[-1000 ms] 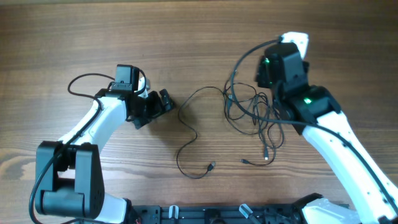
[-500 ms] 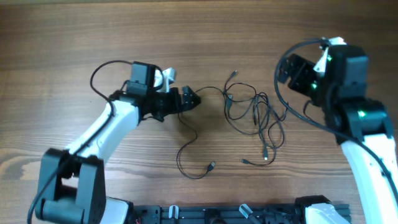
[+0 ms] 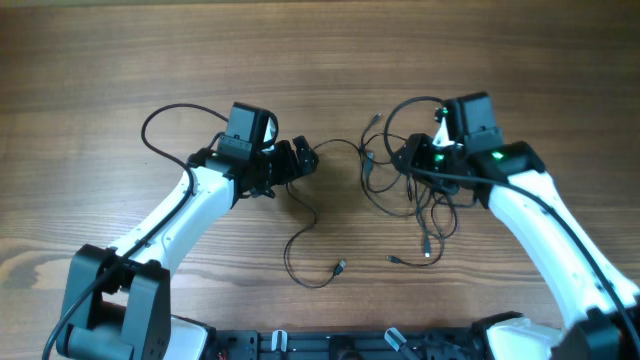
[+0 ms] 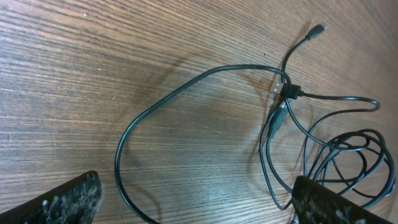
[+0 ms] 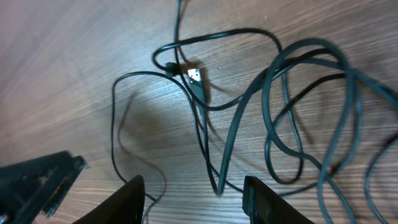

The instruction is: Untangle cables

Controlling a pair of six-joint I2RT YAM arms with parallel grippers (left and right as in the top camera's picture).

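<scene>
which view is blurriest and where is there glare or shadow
right wrist view: softest, the cables smeared, a plug tip glaring white; left wrist view: table grain sharp, faint shadow beside the cable loop; overhead view: even light, no glare

Left wrist view. My left end effector [image 4: 198,206] stands wide open, its two dark fingertips [image 4: 62,200] in the bottom corners, nothing between them but bare wood and one passing strand. On the wooden counter [image 4: 81,56] the thin dark cables [image 4: 186,79] sweep in a broad arc from lower left up to a small junction at right. One plug [image 4: 319,28] lies near the upper right corner. Several overlapping loops crowd the lower right edge.
</scene>
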